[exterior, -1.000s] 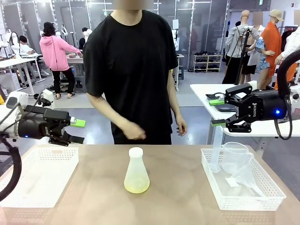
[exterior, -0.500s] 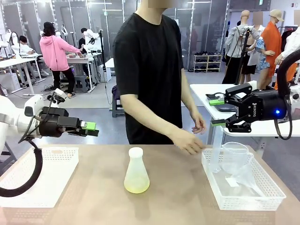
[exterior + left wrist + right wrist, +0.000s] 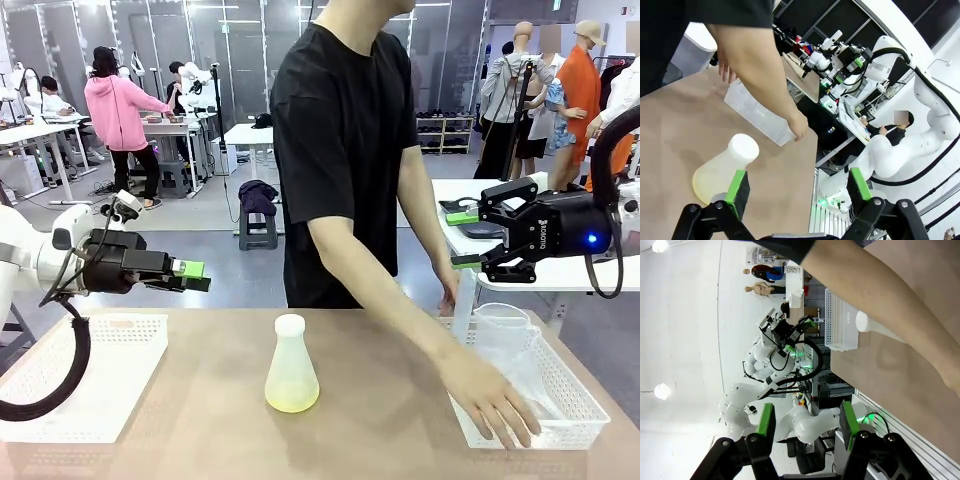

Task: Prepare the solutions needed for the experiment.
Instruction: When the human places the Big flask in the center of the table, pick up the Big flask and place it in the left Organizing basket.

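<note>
A translucent whitish conical flask [image 3: 291, 365] with a white cap stands upright at the middle of the tan table. A shallow layer of pale yellow solution [image 3: 291, 399] lies in its bottom. My left gripper [image 3: 191, 277] hovers open over the left basket, well left of the flask and above it. In the left wrist view the flask [image 3: 722, 170] shows past the left green pad, with nothing between the fingers of the left gripper [image 3: 798, 185]. My right gripper [image 3: 465, 239] hangs open and empty above the right basket. It is also seen in the right wrist view [image 3: 806, 421], with the flask [image 3: 875, 325] far off.
A person stands at the far side; one hand [image 3: 490, 400] reaches into the white basket [image 3: 575, 428] on the right, which holds a clear beaker [image 3: 500, 330] and other glassware. An empty white basket [image 3: 90, 370] sits at the left. The person's forearm crosses the table between flask and right basket.
The person has stepped to the right and stretched a hand into the right basket. My left arm swung inward a second ago and has held still since. The right arm has not moved.
</note>
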`<state>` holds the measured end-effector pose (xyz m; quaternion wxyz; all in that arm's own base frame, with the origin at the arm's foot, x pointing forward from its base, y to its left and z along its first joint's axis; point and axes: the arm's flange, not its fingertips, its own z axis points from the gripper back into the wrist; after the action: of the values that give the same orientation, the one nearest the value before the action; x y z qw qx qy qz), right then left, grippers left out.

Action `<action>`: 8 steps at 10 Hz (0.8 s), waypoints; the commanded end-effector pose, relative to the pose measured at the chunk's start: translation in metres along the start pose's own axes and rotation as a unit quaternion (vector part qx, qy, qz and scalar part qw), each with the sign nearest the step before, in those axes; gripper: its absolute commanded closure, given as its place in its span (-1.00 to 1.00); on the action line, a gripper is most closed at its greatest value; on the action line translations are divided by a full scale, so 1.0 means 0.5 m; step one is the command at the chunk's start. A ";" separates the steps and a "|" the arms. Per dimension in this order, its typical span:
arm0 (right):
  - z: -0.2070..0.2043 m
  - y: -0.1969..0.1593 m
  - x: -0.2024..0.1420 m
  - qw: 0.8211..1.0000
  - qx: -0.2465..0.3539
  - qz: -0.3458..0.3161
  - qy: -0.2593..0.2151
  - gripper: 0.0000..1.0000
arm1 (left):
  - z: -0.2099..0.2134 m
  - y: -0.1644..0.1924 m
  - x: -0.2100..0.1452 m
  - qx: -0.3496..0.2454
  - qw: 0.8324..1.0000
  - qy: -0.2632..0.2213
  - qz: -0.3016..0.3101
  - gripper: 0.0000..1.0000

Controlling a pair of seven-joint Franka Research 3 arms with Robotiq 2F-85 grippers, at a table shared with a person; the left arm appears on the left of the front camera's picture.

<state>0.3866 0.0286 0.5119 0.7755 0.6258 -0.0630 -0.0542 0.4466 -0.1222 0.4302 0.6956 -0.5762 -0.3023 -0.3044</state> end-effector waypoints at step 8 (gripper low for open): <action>0.002 0.001 0.000 1.000 0.004 0.002 0.002 -0.31 | -0.146 0.114 -0.035 0.016 0.947 0.021 -0.321 -1.00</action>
<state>0.3866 0.0287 0.5119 0.7757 0.6256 -0.0630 -0.0540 0.4744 -0.1766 0.3792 0.5915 -0.4466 -0.4350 -0.5114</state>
